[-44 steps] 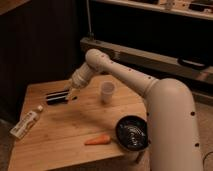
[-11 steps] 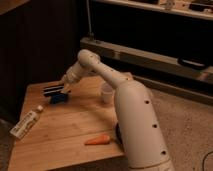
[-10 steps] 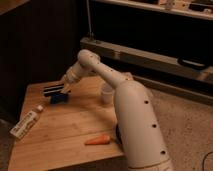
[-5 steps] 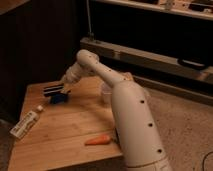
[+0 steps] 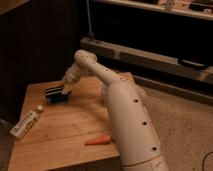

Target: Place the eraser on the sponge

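Note:
The eraser (image 5: 53,91), a black block with white stripes, is held above the back left of the wooden table (image 5: 65,130). The blue sponge (image 5: 62,98) lies directly under and in front of it, its front right part showing. The eraser overlaps the sponge's far left edge; I cannot tell whether it rests on the sponge or hovers just above. My gripper (image 5: 64,87) reaches in from the right and is shut on the eraser's right end. The white arm (image 5: 125,115) runs from the lower right up over the table.
A white tube with a cap (image 5: 27,123) lies near the table's left edge. An orange carrot (image 5: 97,140) lies near the front edge beside the arm. The arm hides the table's right side. Dark cabinets and a metal rail stand behind.
Since the oldest frame the gripper carried the eraser left and back, and the blue sponge came into sight beneath it. Over the last second the eraser and gripper have barely moved.

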Controlling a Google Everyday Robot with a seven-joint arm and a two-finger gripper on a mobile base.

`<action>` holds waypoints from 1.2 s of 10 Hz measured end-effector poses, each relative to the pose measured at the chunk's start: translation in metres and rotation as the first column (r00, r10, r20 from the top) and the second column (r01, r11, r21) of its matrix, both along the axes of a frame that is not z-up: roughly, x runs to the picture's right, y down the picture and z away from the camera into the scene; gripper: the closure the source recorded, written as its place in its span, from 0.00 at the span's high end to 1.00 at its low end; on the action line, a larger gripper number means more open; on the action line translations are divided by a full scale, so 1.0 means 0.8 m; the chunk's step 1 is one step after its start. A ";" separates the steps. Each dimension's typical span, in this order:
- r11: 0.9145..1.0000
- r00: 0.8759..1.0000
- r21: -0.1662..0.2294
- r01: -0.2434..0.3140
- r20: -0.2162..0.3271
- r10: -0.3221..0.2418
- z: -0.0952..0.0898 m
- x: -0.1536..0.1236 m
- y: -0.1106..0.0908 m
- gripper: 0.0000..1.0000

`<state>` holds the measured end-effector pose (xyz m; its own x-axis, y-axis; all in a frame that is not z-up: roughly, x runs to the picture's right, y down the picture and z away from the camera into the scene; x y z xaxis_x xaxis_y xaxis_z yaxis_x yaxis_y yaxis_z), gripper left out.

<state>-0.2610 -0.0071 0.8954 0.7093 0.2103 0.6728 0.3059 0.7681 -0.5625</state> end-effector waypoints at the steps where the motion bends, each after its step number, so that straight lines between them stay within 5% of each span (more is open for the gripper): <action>1: 1.000 1.000 -0.004 0.001 -0.004 -0.001 0.002 0.001 0.002 0.00; 10: 0.998 1.000 -0.061 0.013 -0.006 -0.014 0.024 -0.015 0.026 0.01; 12: 0.997 1.000 -0.070 0.022 -0.007 -0.022 0.027 -0.019 0.029 0.15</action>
